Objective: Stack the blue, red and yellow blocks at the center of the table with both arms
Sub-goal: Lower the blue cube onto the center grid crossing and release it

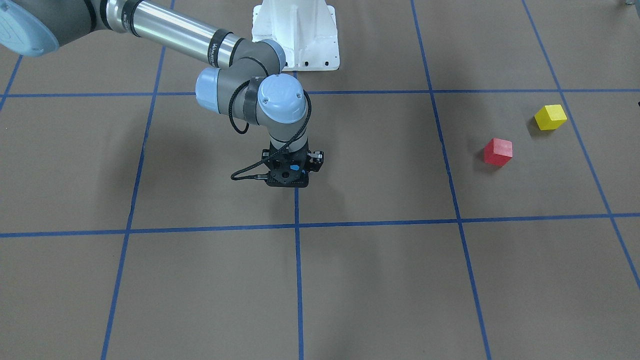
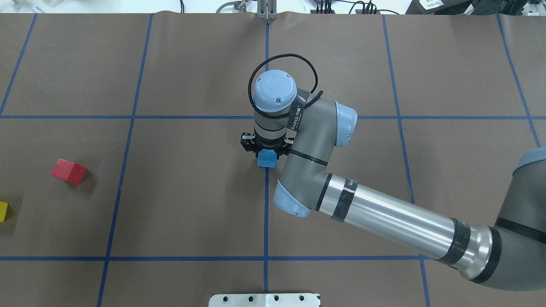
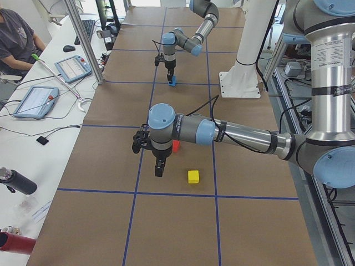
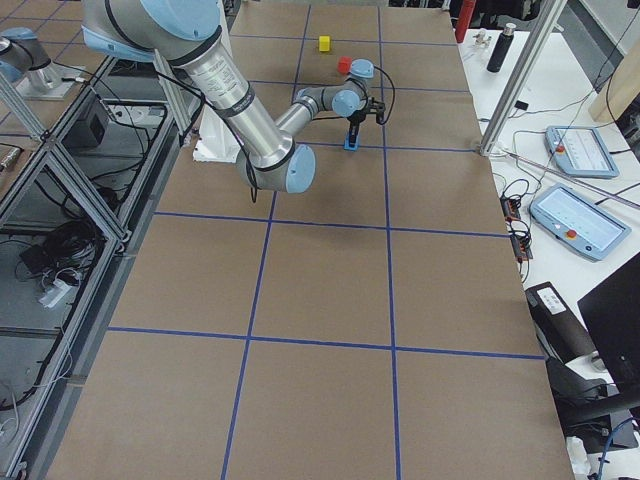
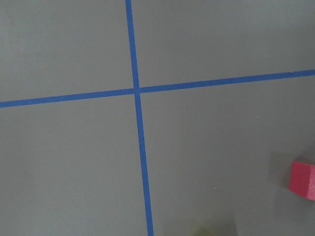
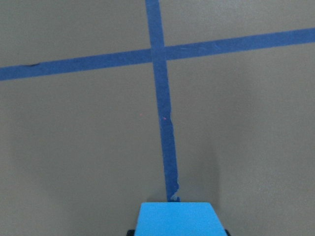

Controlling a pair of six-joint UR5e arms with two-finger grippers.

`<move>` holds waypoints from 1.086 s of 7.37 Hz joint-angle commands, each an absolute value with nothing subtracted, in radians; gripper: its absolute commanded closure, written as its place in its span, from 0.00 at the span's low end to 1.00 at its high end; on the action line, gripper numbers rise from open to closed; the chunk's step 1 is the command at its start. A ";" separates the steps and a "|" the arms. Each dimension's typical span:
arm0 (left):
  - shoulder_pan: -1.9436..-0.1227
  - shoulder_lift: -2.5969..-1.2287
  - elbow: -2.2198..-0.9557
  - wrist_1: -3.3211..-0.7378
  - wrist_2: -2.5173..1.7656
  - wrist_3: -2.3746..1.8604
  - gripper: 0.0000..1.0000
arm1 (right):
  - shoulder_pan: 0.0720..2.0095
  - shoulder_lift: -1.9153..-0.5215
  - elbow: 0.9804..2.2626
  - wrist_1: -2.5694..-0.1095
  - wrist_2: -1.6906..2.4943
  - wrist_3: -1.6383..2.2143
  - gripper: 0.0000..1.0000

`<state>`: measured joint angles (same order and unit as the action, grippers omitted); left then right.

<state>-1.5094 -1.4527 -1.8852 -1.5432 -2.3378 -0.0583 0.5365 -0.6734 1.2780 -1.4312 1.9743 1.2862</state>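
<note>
My right gripper (image 2: 266, 150) stands upright at the table's center, shut on the blue block (image 2: 267, 158), which is on or just above the blue tape line; the block shows at the bottom of the right wrist view (image 6: 174, 219). The red block (image 2: 68, 170) and the yellow block (image 2: 2, 211) lie apart on the robot's left side, also seen in the front-facing view as red block (image 1: 498, 151) and yellow block (image 1: 550, 117). My left gripper (image 3: 159, 168) shows only in the exterior left view, hovering beside the red block (image 3: 176, 146); I cannot tell if it is open or shut.
The white robot base (image 1: 295, 35) stands at the table's robot-side edge. Blue tape lines (image 2: 266, 213) divide the brown table into squares. A side bench with tablets (image 3: 36, 100) and an operator runs along the far side.
</note>
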 commanded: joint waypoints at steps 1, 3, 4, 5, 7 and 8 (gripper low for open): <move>-1.509 -1.453 -1.885 -1.543 -2.338 -0.058 0.00 | 0.531 -0.672 1.278 -1.431 1.956 1.282 0.01; -1.509 -1.453 -1.890 -1.543 -2.338 -0.060 0.00 | 0.531 -0.672 1.281 -1.431 1.954 1.276 0.00; -1.508 -1.453 -1.888 -1.545 -2.338 -0.073 0.00 | 0.532 -0.672 1.290 -1.431 1.959 1.272 0.00; -1.502 -1.459 -1.888 -1.557 -2.338 -0.127 0.00 | 0.538 -0.673 1.308 -1.433 1.965 1.270 0.00; -1.391 -1.457 -1.888 -1.688 -2.335 -0.345 0.00 | 0.592 -0.768 1.453 -1.443 2.038 1.269 0.00; -1.338 -1.453 -1.888 -1.751 -2.333 -0.458 0.00 | 0.613 -0.888 1.586 -1.443 2.046 1.267 0.00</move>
